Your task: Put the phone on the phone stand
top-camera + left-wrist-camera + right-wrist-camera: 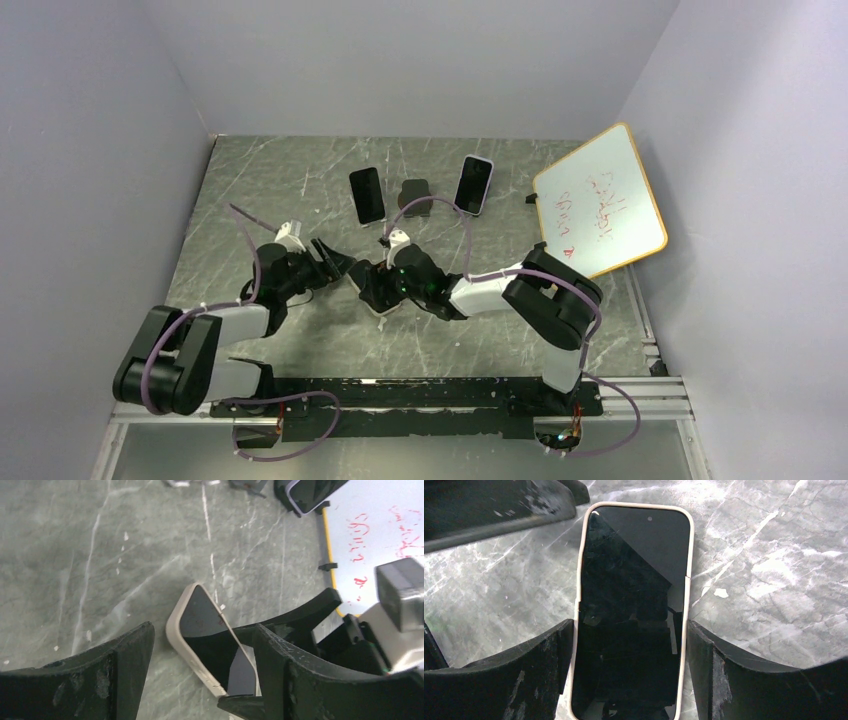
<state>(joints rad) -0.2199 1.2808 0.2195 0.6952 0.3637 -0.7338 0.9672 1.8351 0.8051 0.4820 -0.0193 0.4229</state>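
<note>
A phone in a beige case, screen up [634, 580], sits between the fingers of my right gripper [629, 630], which press on its two long edges. In the top view that gripper [378, 290] holds the phone [372, 296] low over the table's middle. In the left wrist view the phone [207, 635] looks tilted. My left gripper [202, 640] is open, with the phone's free end just ahead of its fingers; in the top view it [335, 262] faces the right gripper. The small dark phone stand [414, 192] is at the back centre, with nothing on it.
A black phone [366, 195] lies left of the stand and a phone in a pale case [474, 185] lies right of it. A whiteboard with red writing [600, 200] leans at the right wall. Grey walls enclose the marble table [250, 180].
</note>
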